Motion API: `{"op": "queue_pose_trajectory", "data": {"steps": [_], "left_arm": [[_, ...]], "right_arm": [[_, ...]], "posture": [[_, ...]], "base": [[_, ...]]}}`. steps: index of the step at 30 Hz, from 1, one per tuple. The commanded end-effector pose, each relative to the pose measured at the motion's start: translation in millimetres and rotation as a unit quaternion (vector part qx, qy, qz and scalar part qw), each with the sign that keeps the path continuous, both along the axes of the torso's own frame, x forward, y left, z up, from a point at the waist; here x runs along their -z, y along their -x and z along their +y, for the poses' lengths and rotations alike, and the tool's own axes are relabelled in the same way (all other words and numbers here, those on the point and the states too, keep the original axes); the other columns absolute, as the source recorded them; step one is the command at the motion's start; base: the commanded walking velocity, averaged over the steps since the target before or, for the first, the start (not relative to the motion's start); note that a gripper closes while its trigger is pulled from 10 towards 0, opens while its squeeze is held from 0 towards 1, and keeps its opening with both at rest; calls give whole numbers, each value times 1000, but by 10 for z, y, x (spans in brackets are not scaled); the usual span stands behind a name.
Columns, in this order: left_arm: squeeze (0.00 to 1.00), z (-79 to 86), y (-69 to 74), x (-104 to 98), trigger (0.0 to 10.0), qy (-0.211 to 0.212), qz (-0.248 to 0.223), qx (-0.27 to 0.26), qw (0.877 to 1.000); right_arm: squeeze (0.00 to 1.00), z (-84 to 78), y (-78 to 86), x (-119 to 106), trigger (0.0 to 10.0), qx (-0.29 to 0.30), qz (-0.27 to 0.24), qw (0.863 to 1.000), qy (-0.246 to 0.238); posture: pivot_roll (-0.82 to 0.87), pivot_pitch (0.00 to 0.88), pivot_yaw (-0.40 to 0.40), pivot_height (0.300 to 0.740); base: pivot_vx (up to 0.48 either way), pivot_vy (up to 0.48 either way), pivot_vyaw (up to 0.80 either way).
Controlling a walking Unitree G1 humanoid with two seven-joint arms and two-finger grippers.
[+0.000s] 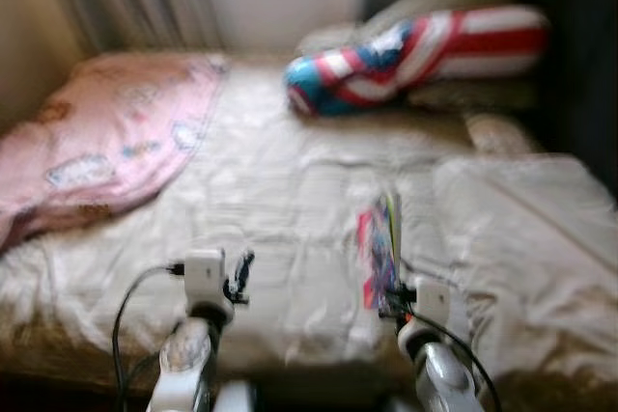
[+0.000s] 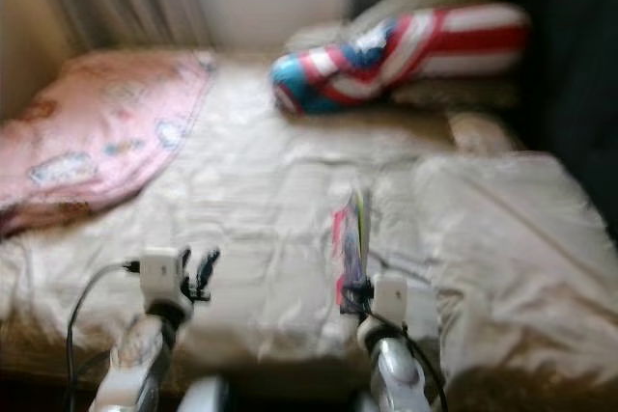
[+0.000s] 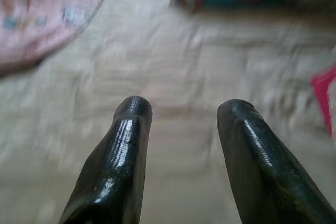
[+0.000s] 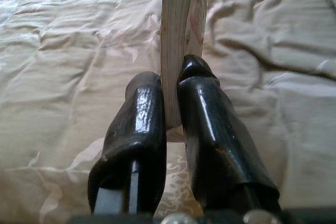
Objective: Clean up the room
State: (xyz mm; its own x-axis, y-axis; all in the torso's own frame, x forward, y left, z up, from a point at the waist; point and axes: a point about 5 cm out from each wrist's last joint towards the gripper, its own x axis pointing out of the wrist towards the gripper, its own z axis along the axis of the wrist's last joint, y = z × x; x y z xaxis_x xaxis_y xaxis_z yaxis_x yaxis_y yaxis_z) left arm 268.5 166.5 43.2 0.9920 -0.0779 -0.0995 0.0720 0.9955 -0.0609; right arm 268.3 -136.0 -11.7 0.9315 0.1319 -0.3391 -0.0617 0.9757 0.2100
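Two grippers reach over our cream bed (image 1: 290, 200): from the head, our right gripper (image 1: 386, 298) holds a thin, colourful book (image 1: 379, 248) upright above the bedding. Our left wrist shows its left gripper (image 3: 181, 111) spread apart, empty. Our right wrist shows fingers (image 4: 202, 98) clamped on the book's pale edge.

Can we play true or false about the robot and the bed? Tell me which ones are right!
1. The right gripper is pinching a thin book. True.
2. The left gripper is holding a toy. False: its fingers are open with nothing between them.
3. A pink blanket lies on the bed's left side. True.
4. The striped pillow is all green. False: it is red, white and blue.
5. The book lies flat on the bed. False: it is held up on edge above the bed.
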Motion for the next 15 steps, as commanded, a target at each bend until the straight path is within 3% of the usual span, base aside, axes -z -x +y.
{"op": "queue_pose_trajectory", "data": {"steps": [1,6,11,15], "left_arm": [[0,42,-27,-35,10000,-1,-4,-4,1000],[0,37,-28,-47,10000,-2,-4,-1,1000],[0,59,2,-69,10000,-11,-6,4,1000],[0,89,32,-75,10000,-16,-4,4,1000]], "right_arm": [[0,86,-116,-115,10000,-21,-24,999,-13],[0,87,-196,-159,10000,-24,-18,999,-33],[0,118,-317,-224,10000,-9,-3,995,-95],[0,172,-356,-243,10000,-31,7,996,-85]], "posture": [[-8,51,35,641],[5,53,40,641],[21,66,50,641],[41,85,57,641]], "base": [[0,0,0],[0,0,0],[0,0,0],[0,0,0]]}}
